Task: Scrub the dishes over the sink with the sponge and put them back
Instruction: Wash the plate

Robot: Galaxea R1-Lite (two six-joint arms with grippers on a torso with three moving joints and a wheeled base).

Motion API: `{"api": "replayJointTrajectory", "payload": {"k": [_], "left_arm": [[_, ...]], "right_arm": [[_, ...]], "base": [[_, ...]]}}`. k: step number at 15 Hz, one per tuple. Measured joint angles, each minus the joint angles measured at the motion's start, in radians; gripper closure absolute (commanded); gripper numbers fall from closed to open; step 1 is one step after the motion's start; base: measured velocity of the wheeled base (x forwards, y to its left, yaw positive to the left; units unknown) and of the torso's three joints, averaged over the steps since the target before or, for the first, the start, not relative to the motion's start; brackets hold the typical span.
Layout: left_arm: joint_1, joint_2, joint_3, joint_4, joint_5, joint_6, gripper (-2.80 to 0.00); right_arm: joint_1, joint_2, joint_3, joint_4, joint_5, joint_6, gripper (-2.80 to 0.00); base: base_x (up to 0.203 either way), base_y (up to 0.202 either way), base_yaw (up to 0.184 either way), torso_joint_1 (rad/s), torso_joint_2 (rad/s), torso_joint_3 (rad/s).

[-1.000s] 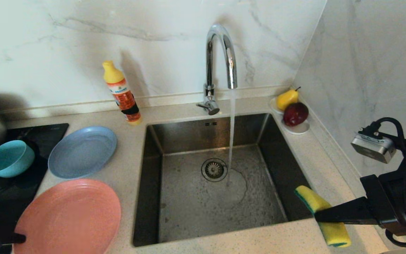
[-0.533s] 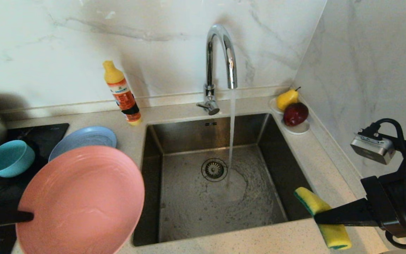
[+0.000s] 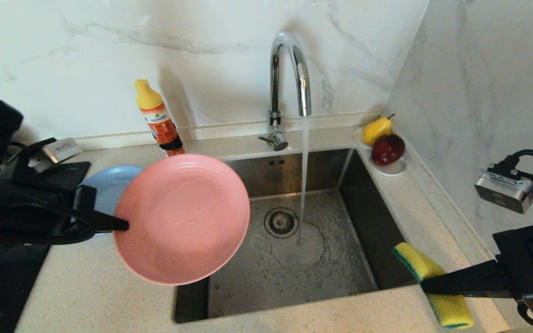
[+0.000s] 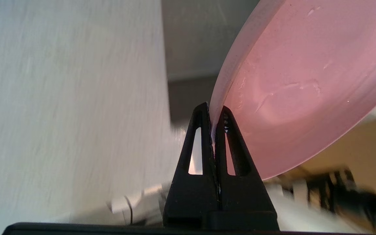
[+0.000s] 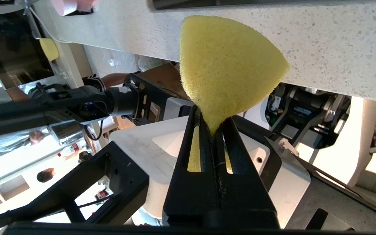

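My left gripper (image 3: 125,226) (image 4: 214,112) is shut on the rim of the salmon-pink plate (image 3: 182,217) (image 4: 305,81), holding it tilted in the air over the left edge of the steel sink (image 3: 363,222). Behind it on the counter lies the grey-blue plate (image 3: 104,185), partly hidden. My right gripper (image 3: 426,285) (image 5: 212,120) is shut on the middle of the yellow sponge (image 3: 433,284) (image 5: 227,65), above the counter at the sink's near right corner. The bowls are hidden behind my left arm.
Water runs from the chrome tap (image 3: 289,74) onto the basin floor beside the drain strainer (image 3: 281,222). A detergent bottle (image 3: 159,119) stands at the back wall. A white saucer (image 3: 391,169) with a pear and a red fruit sits at the back right corner.
My left arm has lifted the pink plate off the counter and swung it to the right and back, over the sink's left edge. The right gripper with the sponge has barely shifted.
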Motion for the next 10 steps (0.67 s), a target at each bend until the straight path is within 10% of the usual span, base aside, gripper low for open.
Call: {"api": "replayJointTrajectory", "payload": {"k": [10], "left_arm": [[-0.376, 0.378, -0.21, -0.24, 0.288, -0.33, 0.0]], "right_arm": [[-0.002, -0.039, 0.001, -0.001, 0.002, 0.002, 0.0]], "base": [[0.0, 0.0, 0.0, 0.0, 0.0, 0.0]]}}
